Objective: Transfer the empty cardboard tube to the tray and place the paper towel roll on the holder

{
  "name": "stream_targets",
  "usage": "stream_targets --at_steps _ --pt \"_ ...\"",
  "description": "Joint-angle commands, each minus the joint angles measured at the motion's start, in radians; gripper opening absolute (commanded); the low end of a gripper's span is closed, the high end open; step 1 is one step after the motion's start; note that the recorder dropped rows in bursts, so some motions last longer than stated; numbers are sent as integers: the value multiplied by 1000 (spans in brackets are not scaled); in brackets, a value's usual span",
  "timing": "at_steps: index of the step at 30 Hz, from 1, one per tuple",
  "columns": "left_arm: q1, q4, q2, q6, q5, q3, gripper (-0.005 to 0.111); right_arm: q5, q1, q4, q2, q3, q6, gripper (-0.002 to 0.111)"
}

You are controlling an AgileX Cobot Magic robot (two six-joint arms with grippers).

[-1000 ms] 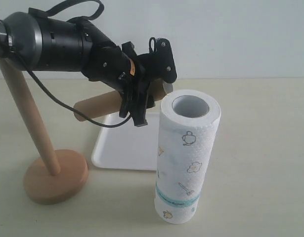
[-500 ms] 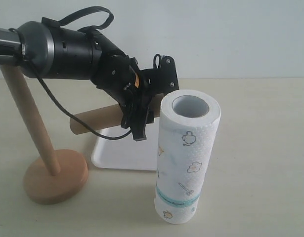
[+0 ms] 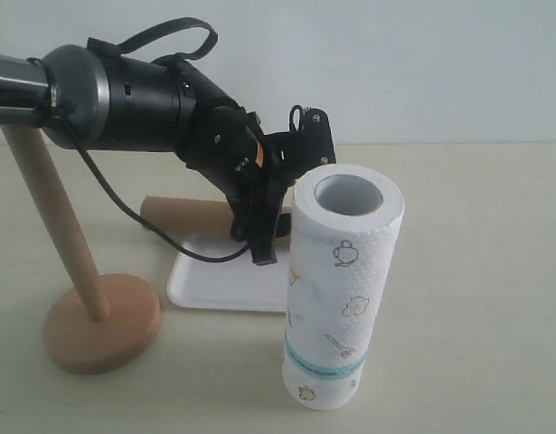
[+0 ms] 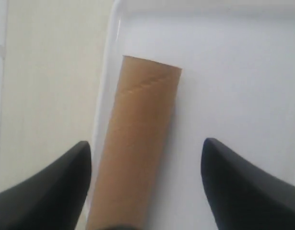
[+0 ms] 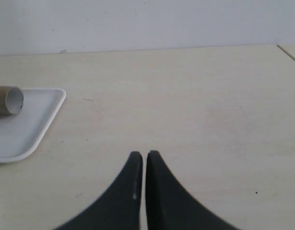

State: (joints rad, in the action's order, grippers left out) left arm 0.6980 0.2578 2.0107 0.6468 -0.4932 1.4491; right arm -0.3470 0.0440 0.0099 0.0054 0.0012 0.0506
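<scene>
The empty cardboard tube (image 3: 183, 215) lies on its side at the back edge of the white tray (image 3: 214, 280), with its left end reaching out past the rim. My left gripper (image 3: 262, 237) hovers over it, open. In the left wrist view the tube (image 4: 137, 143) runs along the tray (image 4: 224, 72) rim between the spread fingers (image 4: 56, 187), closer to one and gripped by neither. The paper towel roll (image 3: 341, 289) stands upright in front of the tray. At the left stands the wooden holder (image 3: 101, 321), its dowel bare. My right gripper (image 5: 141, 155) is shut and empty above the table.
The right wrist view shows the tube's open end (image 5: 5, 100) on the tray's corner (image 5: 22, 129), with bare table beyond. The left arm's cable (image 3: 124, 203) hangs close to the holder's dowel (image 3: 51, 208).
The left gripper came down toward the tray with the tube and let go of it. The tube went from a raised, tilted pose to lying flat on the tray's edge.
</scene>
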Motion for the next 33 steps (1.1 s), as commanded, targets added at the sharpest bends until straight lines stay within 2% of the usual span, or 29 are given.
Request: stream_targets --at_steps 1,5,8,11,13,17,26,28,33 --pt "8 23 1 1 2 6 62 12 -4 1 -5 -1 -5 3" --pt "3 260 1 -61 15 6 60 12 -4 1 -5 -1 -5 3" --pt "-37 453 22 -244 69 6 52 12 -4 1 -5 -1 -5 3" --pt "-79 510 43 -368 85 6 39 12 -4 1 -5 -1 -5 3" --pt "-86 511 48 -389 81 6 30 12 -4 1 -5 -1 -5 3" --pt "-81 511 48 -397 98 6 4 12 -4 1 -5 -1 -5 3" --pt "-81 569 13 -415 66 6 4 12 -4 1 -5 -1 -5 3" --pt "-81 625 -43 -474 66 6 4 12 -4 1 -5 -1 -5 3" --pt "-51 620 -228 -526 82 40 4 12 -4 1 -5 -1 -5 3"
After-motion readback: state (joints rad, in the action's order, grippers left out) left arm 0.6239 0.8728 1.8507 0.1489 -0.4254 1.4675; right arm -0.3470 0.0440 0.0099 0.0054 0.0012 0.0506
